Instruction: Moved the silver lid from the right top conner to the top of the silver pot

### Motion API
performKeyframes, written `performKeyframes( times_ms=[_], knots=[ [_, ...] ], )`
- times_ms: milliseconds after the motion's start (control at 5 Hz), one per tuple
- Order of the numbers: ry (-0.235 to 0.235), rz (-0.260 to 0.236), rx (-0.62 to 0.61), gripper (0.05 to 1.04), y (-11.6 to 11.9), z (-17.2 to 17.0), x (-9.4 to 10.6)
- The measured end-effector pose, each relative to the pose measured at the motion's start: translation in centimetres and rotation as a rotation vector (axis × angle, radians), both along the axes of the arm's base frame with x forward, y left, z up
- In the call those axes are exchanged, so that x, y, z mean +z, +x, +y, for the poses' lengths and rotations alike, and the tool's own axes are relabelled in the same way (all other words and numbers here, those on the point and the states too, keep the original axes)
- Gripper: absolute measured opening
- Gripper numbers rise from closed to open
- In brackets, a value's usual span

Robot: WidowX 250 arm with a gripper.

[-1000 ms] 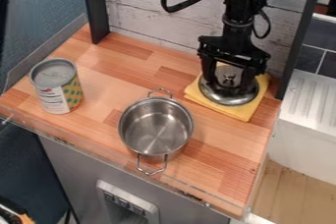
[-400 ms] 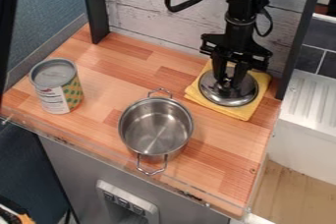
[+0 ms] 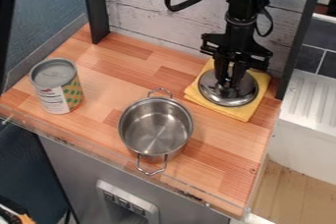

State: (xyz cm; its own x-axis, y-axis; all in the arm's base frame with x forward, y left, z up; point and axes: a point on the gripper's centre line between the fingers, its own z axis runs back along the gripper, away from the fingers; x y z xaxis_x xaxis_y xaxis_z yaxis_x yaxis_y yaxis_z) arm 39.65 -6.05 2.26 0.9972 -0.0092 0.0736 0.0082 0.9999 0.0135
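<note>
At the upper right of the wooden counter, the black gripper points down at the middle of the silver lid. Its fingers are drawn together around the lid's knob, which they largely hide. The lid lies flat on a folded yellow cloth. Nearer the front, left of the lid, stands the silver pot, uncovered and empty inside, with one wire handle toward the back and one toward the front.
A tall can stands at the counter's left side. Behind is a white plank wall, with dark posts at both back corners. A transparent rim runs along the front edge of the wooden counter.
The gripper's fingers were wide apart over the lid a second ago and have since closed in on its knob. The arm has shifted slightly right; lid and pot have stayed put.
</note>
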Motion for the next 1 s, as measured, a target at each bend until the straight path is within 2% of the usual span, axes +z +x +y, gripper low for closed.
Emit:
performKeyframes(
  times_ms=[200, 400, 600, 1000],
  knots=[
    [-0.030, -0.114, 0.026, 0.283, -0.9, 0.1, 5.1],
    [-0.061, -0.135, 0.031, 0.283, -3.9, 0.8, 7.0],
    [-0.050, -0.120, 0.030, 0.282, -6.7, 1.9, 7.0],
    [-0.002, -0.039, 0.041, 0.282, -11.3, 4.2, 4.7]
  ],
)
